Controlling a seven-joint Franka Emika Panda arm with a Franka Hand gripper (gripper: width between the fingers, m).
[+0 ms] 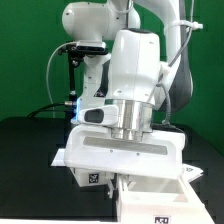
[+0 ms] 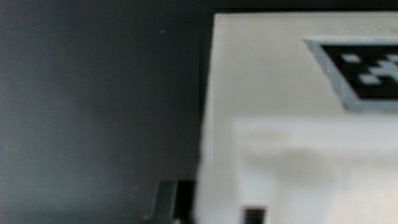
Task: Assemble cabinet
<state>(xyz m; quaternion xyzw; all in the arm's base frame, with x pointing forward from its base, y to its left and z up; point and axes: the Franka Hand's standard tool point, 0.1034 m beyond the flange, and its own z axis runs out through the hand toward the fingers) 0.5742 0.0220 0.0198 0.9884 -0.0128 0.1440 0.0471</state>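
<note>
Fingers [image 2: 171, 202] show in the wrist view, as two dark, blurred tips at the frame edge. One sits over the black desk [image 2: 89, 100] just outside the cabinet's [image 2: 285, 130] edge, and the other over its white surface. They seem to straddle that edge, and they are clenched on it.

The desk [image 1: 30, 150] is matte black, and a flat green backdrop [image 1: 25, 60] stands beyond the fingers. The white cabinet [image 1: 125, 152] lies directly beneath one of them.

In the exterior view the white arm [image 1: 135, 70] comes straight down, and its wide wrist hides the fingers partly. This view shows a tag [image 1: 93, 178] on the cabinet's side face, below the fingers. A white boxy part [image 1: 150, 195] sits nearer the camera than the fingers. It has raised walls and is cut off by the frame's lower edge. I cannot tell whether it is joined to the cabinet.

The wrist view gives what the exterior view lacks. It shows the cabinet's straight edge against the desk and a black-and-white top tag [image 2: 365, 70], cut off at the frame's side, beyond the fingertips. Soft raised relief close to the fingers is too blurred to make out.
</note>
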